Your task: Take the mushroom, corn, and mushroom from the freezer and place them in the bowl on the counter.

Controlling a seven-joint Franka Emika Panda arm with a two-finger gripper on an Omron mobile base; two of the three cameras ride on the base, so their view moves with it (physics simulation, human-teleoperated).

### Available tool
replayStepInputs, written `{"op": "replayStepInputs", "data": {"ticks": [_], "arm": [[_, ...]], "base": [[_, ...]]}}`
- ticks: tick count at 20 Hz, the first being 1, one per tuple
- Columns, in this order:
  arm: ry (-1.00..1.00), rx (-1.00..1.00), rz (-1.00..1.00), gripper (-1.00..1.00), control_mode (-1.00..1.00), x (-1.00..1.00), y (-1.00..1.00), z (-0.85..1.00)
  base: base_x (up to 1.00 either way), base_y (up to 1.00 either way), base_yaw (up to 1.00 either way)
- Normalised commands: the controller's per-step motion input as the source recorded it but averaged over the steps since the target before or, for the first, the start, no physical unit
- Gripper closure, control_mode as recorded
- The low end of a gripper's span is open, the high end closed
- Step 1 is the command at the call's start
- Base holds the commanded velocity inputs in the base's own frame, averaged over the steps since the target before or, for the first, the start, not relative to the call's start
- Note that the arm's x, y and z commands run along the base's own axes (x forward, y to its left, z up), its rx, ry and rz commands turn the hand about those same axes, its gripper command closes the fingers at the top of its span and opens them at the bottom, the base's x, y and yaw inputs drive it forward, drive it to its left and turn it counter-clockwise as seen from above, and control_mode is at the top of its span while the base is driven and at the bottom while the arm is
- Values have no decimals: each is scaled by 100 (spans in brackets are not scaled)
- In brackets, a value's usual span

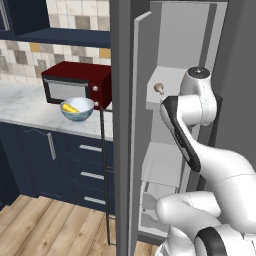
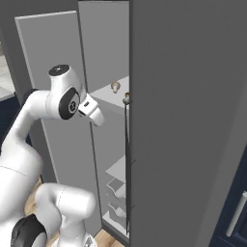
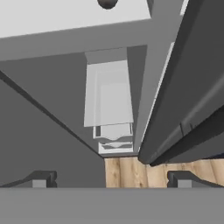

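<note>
Reaching into the open freezer (image 1: pixel 165 60) was the step you had in hand: the corn (image 1: pixel 71 108) already lay in the bowl (image 1: pixel 77 109) on the bench (image 1: pixel 30 107), just in front of the dark red microwave (image 1: pixel 75 85), and at least one mushroom (image 1: pixel 159 87) still sat on the upper freezer shelf (image 1: pixel 167 92), near its front edge. In the right base view that same mushroom (image 2: pixel 115 86) stood just beyond your wrist, with a second small rounded thing beside it at the top of the door handle (image 2: pixel 127 144); whether that was the other mushroom or a knob, you could not tell.

Your hand (image 3: pixel 111 179) was spread to its widest, holding nothing and touching nothing. It looked down past the shelf edge to the lower drawers (image 3: pixel 113 138) and the wooden floor (image 3: pixel 131 173), with the mushroom's dark cap (image 3: pixel 107 3) only at the very top of its view.

By my reckoning, the next move called for you to tip the hand up and forward until the mushroom sat between the fingers, then close gently; it looked small and round, so a push from one finger could roll it back along the shelf.
</note>
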Motion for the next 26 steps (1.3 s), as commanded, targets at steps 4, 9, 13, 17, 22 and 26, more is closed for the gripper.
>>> {"op": "replayStepInputs", "data": {"ticks": [4,9,13,17,22,26], "arm": [[0,0,3,-100,-100,40,-11,38],[-3,-5,22,-100,-100,24,-3,39],[-3,0,35,-100,-100,23,-18,30],[-11,-3,29,-100,-100,1,-10,5],[-18,-13,8,-100,-100,21,0,0],[-6,-6,1,-100,-100,14,0,0]], "base": [[0,0,0],[0,0,0],[0,0,0],[0,0,0],[0,0,0],[0,0,0]]}}
